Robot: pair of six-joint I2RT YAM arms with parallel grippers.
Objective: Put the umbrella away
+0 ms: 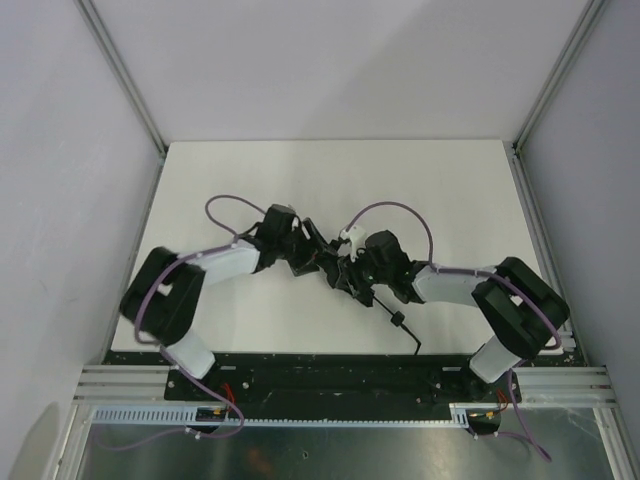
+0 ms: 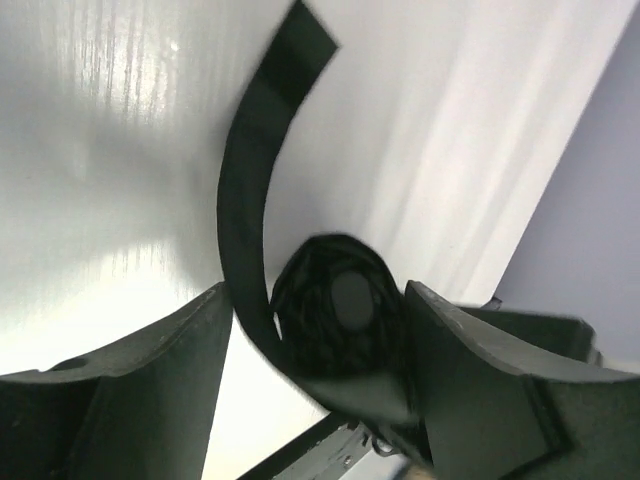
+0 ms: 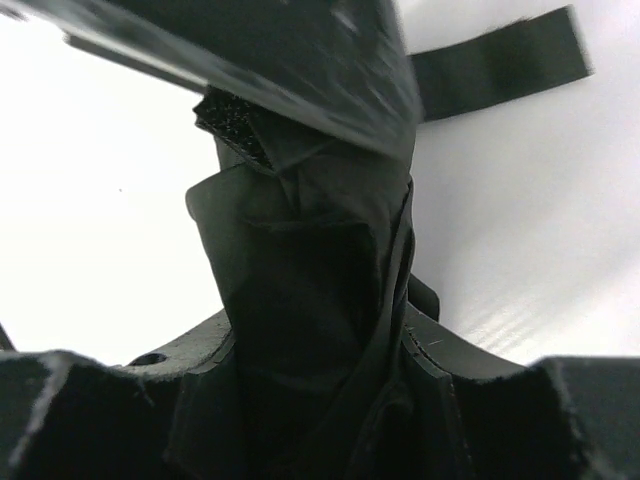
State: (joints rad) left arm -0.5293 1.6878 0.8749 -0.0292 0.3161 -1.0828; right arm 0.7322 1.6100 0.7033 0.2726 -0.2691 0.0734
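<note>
Right, both arms meet over the middle of the white table [image 1: 300, 180], and the umbrella [image 1: 338, 264] sits folded between them, just below centre in the top view. I cannot tell whether it rests on the table or hangs above it. The left gripper [image 2: 318, 300] is part open around one end of the bundle. In its wrist view the round cap [image 2: 351, 298] faces the lens at lower centre, with one finger [image 2: 480, 380] pressed against the fabric and a wide black band [image 2: 240, 180] beside the other. That band curves up to the top of the frame. The right gripper [image 3: 320, 400] is grasping the umbrella, with crumpled fabric filling the gap at the bottom of its view. In the top view a thin strap [image 1: 400, 322] trails toward the lower right.
</note>
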